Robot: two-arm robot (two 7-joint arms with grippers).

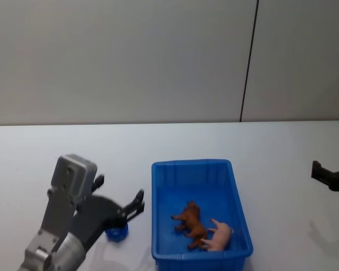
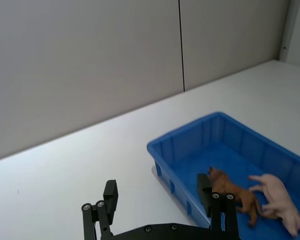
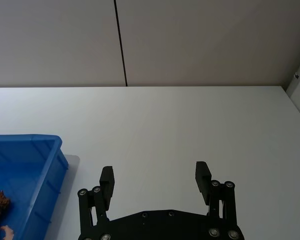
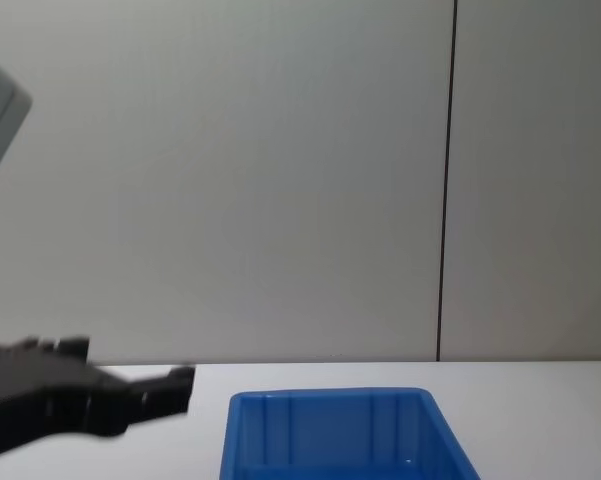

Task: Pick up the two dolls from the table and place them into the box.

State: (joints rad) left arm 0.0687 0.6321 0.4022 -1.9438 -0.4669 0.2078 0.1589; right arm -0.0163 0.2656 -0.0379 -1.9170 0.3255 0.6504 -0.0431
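Observation:
Both dolls lie inside the blue box [image 1: 158, 226]: a brown animal doll [image 1: 190, 221] and a pale pink doll [image 1: 220, 236] beside it, near the box's front end. In the left wrist view the brown doll [image 2: 234, 192] and pink doll [image 2: 279, 200] rest on the floor of the box [image 2: 164, 152]. My left gripper [image 1: 119, 197] hovers open and empty to the left of the box; its fingers [image 2: 110, 195] are spread wide. My right gripper [image 3: 153, 177] is open and empty over the white table [image 3: 189, 125], right of the box [image 3: 57, 160]. The chest view shows the left gripper [image 4: 180, 385] beside the box [image 4: 240, 415].
A small blue round object [image 1: 117, 232] sits on the table under the left arm, just left of the box. The right arm's tip [image 1: 327, 176] shows at the far right edge. A grey wall with a vertical seam [image 1: 248, 62] stands behind the table.

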